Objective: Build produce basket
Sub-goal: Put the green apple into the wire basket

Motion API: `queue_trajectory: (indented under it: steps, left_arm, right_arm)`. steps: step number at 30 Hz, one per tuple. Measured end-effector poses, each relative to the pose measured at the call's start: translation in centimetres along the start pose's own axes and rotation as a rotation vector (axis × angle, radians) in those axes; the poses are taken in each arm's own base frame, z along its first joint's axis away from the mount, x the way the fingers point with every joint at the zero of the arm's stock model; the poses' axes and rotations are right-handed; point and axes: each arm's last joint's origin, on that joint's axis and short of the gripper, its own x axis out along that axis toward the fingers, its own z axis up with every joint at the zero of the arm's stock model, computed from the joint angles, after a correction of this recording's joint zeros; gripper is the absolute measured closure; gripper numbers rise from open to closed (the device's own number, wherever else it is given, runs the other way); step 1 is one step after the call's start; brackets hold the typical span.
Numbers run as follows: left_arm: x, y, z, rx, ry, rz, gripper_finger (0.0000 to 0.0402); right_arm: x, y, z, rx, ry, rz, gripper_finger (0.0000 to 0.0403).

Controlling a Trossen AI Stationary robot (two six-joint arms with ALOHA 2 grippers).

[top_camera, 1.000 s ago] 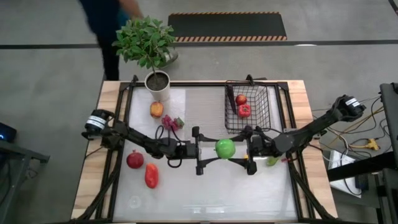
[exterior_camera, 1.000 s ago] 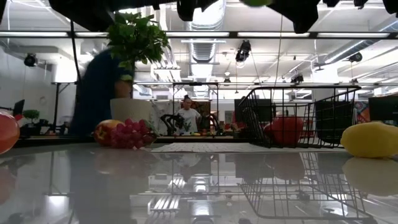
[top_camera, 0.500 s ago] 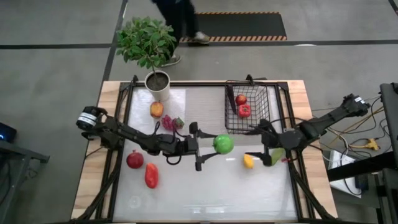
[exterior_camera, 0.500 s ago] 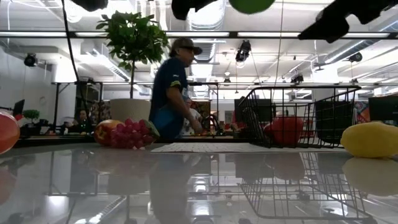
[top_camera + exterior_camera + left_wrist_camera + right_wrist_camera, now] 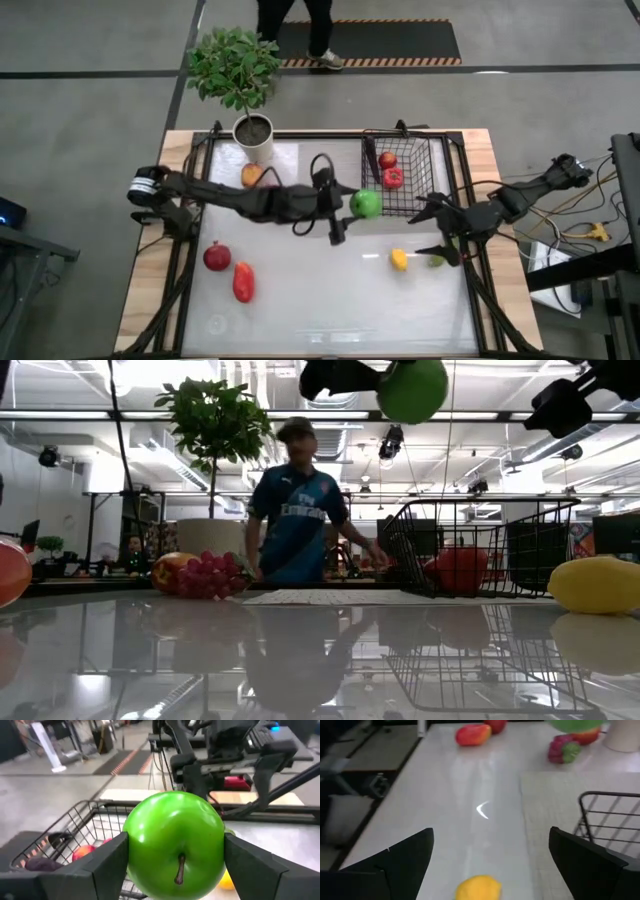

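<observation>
**End effector carries apple toward basket**

Left end effector (image 5: 350, 207) is clamped on a smooth, glossy green apple (image 5: 366, 204), raised at 9 o'clock of the black wire-mesh basket (image 5: 425, 170). Right end effector (image 5: 442, 229) waits spread apart, empty. Three items sit inside; lemon (image 5: 399, 260), peppers and other produce remain on the desk (image 5: 320, 300).

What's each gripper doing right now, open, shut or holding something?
Left gripper: shut on the green apple, raised beside the basket.
Right gripper: open, empty, above the table near the lemon.
</observation>
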Motion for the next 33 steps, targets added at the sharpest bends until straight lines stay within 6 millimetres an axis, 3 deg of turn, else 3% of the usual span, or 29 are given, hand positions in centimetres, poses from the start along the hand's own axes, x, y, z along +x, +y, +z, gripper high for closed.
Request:
queue_trajectory:
  steps: [5,13,20,26,31,33]
  left_arm:
    - [1.3,2.3,0.4,-0.032,0.024,-0.042,0.0129]
    - [1.8,4.0,1.2,-0.052,-0.013,-0.022,0.0129]
    - [2.6,3.8,1.9,-0.059,-0.05,-0.109,0.0129]
    - [5.5,3.0,1.6,-0.053,-0.041,-0.179,0.0129]
    - [8.0,2.7,0.8,-0.031,-0.014,-0.192,0.0129]
    - [8.8,2.6,0.8,-0.028,-0.016,-0.196,0.0129]
  right_arm:
    - [-1.0,-0.2,-0.4,-0.047,-0.027,0.058,0.0026]
    - [0.7,0.9,0.2,-0.166,-0.224,0.274,0.0026]
    - [2.8,2.2,-0.6,-0.318,-0.26,0.603,0.0026]
    - [3.3,2.5,-0.6,-0.329,-0.258,0.688,0.0026]
    - [3.0,3.2,-0.8,-0.422,-0.27,1.0,0.0026]
    - [2.9,3.3,-0.8,-0.426,-0.267,1.031,0.0026]
